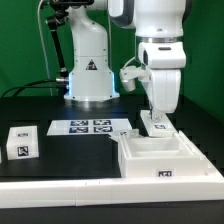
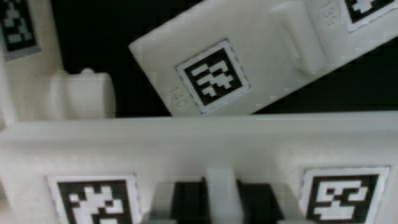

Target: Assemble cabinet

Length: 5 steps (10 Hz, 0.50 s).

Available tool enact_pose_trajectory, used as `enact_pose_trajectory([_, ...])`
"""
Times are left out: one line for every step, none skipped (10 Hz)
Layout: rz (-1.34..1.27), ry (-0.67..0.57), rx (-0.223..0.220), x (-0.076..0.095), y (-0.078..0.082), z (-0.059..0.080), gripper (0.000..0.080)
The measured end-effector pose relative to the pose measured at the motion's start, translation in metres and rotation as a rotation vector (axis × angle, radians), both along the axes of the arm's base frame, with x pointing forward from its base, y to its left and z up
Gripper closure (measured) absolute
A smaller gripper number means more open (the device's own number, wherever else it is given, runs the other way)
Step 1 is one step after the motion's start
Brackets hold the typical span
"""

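The cabinet's white box-shaped body point(image 1: 172, 160) lies at the front on the exterior view's right. A smaller white tagged cabinet piece point(image 1: 157, 125) sits at its far edge, right under my gripper point(image 1: 157, 115). In the wrist view my gripper point(image 2: 217, 200) has its two dark fingers point(image 2: 176, 203) close on either side of a thin white rib of a tagged white piece point(image 2: 196, 150), so it looks shut on that piece. Beyond it lies a tilted white tagged panel point(image 2: 214, 75), with a round white knob-like part point(image 2: 80, 95) beside it.
A loose white tagged block point(image 1: 20, 141) stands at the exterior view's left. The marker board point(image 1: 90, 127) lies flat in the middle of the black table. The white robot base point(image 1: 88, 70) stands behind it. The table's white front edge point(image 1: 60, 190) runs along the bottom.
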<state>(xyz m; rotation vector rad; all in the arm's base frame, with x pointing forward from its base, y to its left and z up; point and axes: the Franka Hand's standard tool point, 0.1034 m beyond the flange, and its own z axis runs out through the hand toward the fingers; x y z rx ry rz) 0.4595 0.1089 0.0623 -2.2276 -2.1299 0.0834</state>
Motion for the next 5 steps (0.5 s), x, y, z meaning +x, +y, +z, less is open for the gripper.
enact_pose_trajectory([-0.001, 0.002, 0.0, -0.0005, -0.0003, -0.0009, 0.0729])
enact_pose_trajectory([-0.001, 0.003, 0.0, -0.0009, -0.0004, -0.0016, 0.0729])
enact_pose_trajectory([0.0, 0.003, 0.001, -0.001, -0.0004, -0.002, 0.0729])
enact_pose_trajectory([0.001, -0.012, 0.01, -0.0018, -0.0004, -0.0037, 0.0729])
enact_pose_trajectory([-0.002, -0.007, 0.005, -0.0011, 0.0013, -0.0011, 0.0729])
